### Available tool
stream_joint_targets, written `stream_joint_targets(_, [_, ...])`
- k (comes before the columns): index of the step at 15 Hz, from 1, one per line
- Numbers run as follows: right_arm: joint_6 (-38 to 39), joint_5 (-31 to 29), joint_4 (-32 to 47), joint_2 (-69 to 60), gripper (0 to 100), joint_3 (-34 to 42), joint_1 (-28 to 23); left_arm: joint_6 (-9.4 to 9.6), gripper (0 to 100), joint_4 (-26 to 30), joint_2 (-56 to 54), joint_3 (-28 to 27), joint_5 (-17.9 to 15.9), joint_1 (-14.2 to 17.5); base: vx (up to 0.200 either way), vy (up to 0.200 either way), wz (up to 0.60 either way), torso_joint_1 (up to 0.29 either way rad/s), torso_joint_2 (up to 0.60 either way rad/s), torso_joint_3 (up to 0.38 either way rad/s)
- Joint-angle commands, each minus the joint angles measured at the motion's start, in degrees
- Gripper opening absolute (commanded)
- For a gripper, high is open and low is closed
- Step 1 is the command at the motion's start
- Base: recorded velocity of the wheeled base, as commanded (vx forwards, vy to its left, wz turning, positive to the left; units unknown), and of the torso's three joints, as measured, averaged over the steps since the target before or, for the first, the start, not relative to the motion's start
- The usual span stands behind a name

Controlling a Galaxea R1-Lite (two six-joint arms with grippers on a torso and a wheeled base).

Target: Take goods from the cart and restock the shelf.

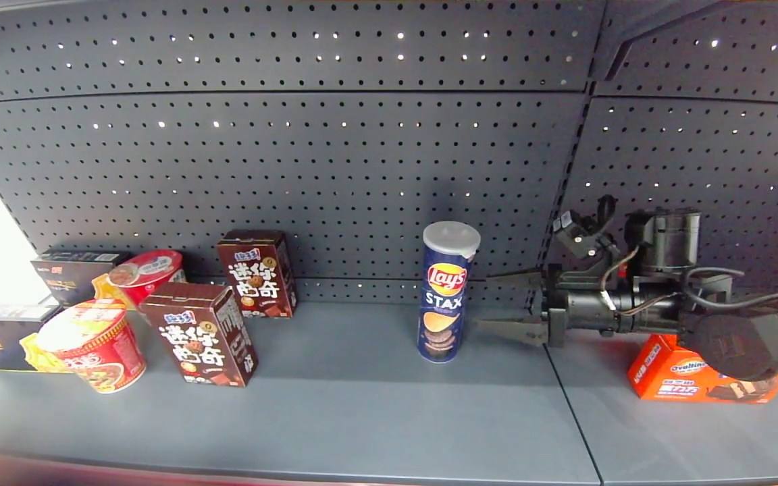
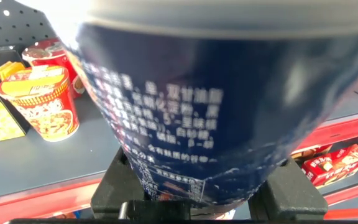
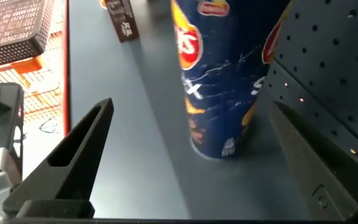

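Before the front edge of the shelf [image 1: 362, 405], a dark blue tub [image 2: 185, 93] of pale print is clamped in the left gripper [image 2: 197, 196], seemingly held ready for stocking; farther in, toward the back edge, a grey-lidded blue chip can [image 1: 448, 297] is stood upright, label outward for display, and is faced, untouched, by the right gripper [image 1: 497, 302] with jaws apart.

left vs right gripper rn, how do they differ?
Left gripper: jaws shut on a dark blue container, off the shelf front. Right gripper: jaws open, empty, over the shelf, pointing at the upright chips can. Both have black jaws.
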Motion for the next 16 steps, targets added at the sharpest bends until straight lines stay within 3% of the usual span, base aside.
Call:
stream_joint_targets(1, [0.0, -0.1, 0.0, 4.6, 100, -2.8, 1.0, -0.02, 0, 0.0, 0.1, 0.1, 0.0, 0.0, 0.0, 0.0, 0.0, 0.0, 0.0, 0.0])
stream_joint_targets(6, [0.1, 0.0, 0.0, 11.3, 100, -9.8, 2.1, -0.02, 0, 0.0, -0.1, 0.3, 0.0, 0.1, 0.0, 0.0, 0.0, 0.0, 0.0, 0.0])
stream_joint_targets(16, [0.2, -0.1, -0.2, 17.7, 100, -14.6, 4.0, -0.02, 0, 0.0, -0.4, 0.3, 0.3, 0.2, 0.0, 0.0, 0.0, 0.0, 0.0, 0.0])
